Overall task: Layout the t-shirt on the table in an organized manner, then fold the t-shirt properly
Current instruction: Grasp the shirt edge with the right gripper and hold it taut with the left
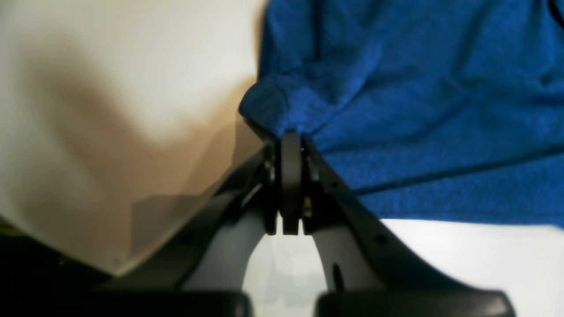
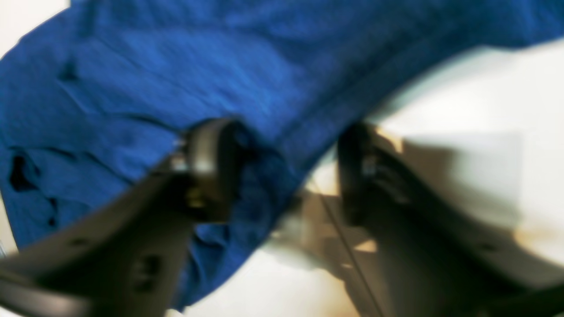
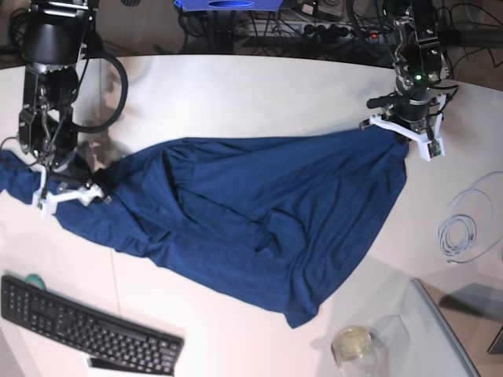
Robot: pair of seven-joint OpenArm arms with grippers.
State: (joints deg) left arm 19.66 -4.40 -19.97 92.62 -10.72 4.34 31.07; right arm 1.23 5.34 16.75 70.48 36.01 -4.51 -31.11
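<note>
A: Left wrist view first: the left tool [image 1: 291, 145] is sitting with its jaws pressed together on a bunched fold of the t-shirt [image 1: 418, 114], right at the cloth's edge. Are you seeing the same from above?

B: Yes. In the base view the left tool [image 3: 402, 126] is pinching one end of the t-shirt [image 3: 251, 212] near the far right edge of the table [image 3: 236, 94], and the fabric is fanning out from that pinch toward the near edge.

A: And the right tool [image 2: 282, 176]?

B: Its jaws are standing apart in the right wrist view, one finger [image 2: 211, 167] lying on the t-shirt [image 2: 176, 79] and the other over bare table, with the hem running between them. The picture is blurred, so I am not calling it a grip. From above, the right tool [image 3: 67, 188] is sitting over the other end of the cloth at the left edge.

A: So the garment's long axis is running edge to edge, between the two tools?

B: Roughly, yes, left edge to far right, with a crumpled lobe sagging toward the near edge. Each arm is nearest its own end. I judge the layout is still under way; the coming move depends on both ends being held so the cloth can be drawn taut along that axis.

A: Any containers?

B: A small clear jar [image 3: 352, 343] is standing near the near right corner, something pale inside; I cannot tell what. It is apart from the cloth.
</note>
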